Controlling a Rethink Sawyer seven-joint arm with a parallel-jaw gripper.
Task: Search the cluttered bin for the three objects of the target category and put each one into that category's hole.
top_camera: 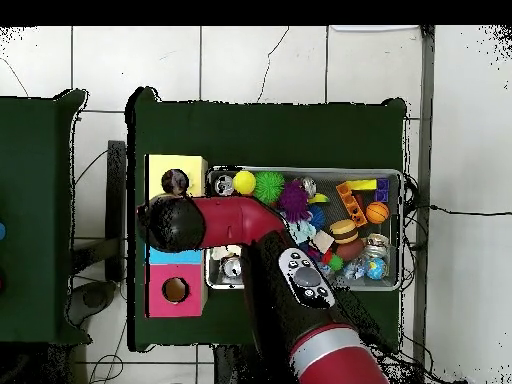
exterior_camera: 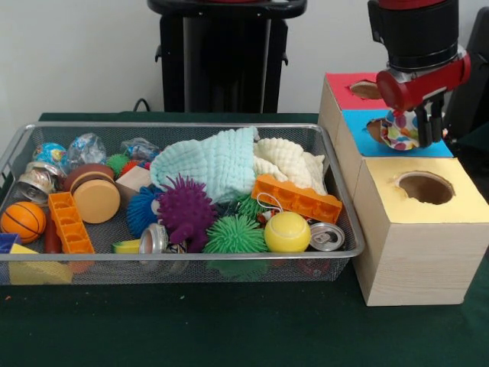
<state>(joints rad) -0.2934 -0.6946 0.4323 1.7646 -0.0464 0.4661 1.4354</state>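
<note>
My gripper point(exterior_camera: 419, 136) hangs over the blue-topped box at the right and is shut on a small white fabric piece point(exterior_camera: 400, 131) printed with red, blue, yellow and green patches. The piece hangs just above the blue box's hole, behind the yellow-topped box. The yellow box's round hole point(exterior_camera: 425, 187) is open and lies nearer the camera than the gripper. In the overhead view the arm's end point(top_camera: 165, 222) covers the boxes' middle, beside the yellow box's hole point(top_camera: 175, 181). The wire mesh bin point(exterior_camera: 176, 126) is full of clutter. No other printed pieces show in it.
In the bin lie a mint-green towel point(exterior_camera: 214, 164), a cream towel point(exterior_camera: 294, 160), an orange brick point(exterior_camera: 298, 199), a yellow tennis ball point(exterior_camera: 287, 232), spiky balls point(exterior_camera: 186, 210) and a can point(exterior_camera: 327, 236). A red-topped box point(exterior_camera: 344, 90) stands behind the blue-topped box point(exterior_camera: 435, 147).
</note>
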